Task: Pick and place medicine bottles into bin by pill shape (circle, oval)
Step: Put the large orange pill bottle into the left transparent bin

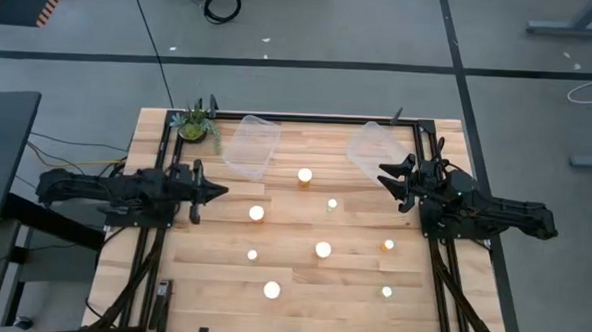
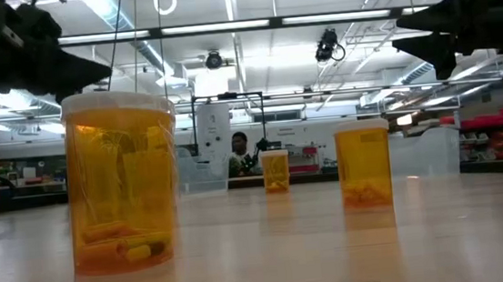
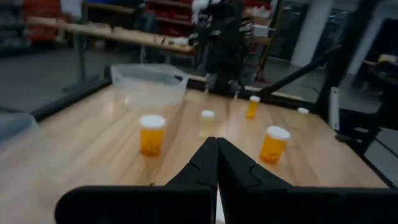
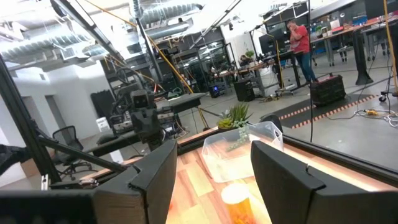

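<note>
Several small orange medicine bottles with white caps stand upright on the wooden table, among them ones at the middle, the left and the near side. My left gripper is shut and empty above the table's left side; in the left wrist view its fingers meet, with bottles beyond them. My right gripper is open and empty above the far right; in the right wrist view a bottle shows between its fingers, farther off.
Two clear plastic bins lie at the far side, one left of centre and one right of centre. A small green plant stands at the far left corner. A black frame edges the table. People show in the room beyond.
</note>
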Available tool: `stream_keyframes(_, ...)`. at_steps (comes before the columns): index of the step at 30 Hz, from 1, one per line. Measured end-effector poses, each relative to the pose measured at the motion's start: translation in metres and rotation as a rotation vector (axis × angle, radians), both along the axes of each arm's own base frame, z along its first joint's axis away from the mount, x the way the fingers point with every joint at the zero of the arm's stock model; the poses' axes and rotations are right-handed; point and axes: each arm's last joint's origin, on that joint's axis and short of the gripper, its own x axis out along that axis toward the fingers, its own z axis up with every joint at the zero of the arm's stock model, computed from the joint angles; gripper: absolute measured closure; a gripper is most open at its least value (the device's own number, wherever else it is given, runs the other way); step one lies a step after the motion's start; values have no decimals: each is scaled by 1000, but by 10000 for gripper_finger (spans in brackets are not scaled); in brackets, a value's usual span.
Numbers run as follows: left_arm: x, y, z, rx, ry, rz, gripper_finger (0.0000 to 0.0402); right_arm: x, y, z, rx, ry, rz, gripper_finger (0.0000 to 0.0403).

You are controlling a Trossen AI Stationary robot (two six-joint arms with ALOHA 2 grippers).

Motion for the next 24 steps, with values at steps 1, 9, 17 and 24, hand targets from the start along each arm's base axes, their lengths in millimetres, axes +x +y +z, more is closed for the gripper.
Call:
stream_keyframes(1,2,0,-1,-15,10,1,394,0,0,0,0,0,-1,189)
stream_keyframes(9,20,0,8,-86,106,-10,376,0,0,0,0,0,0,189)
stream_keyframes(17,49,9,49,-54,316,81,352,0,0,0,0,0,-1,189)
stream_keyframes(24,73,10,48,-107,471,95,311,0,0,0,0,1,-1,189)
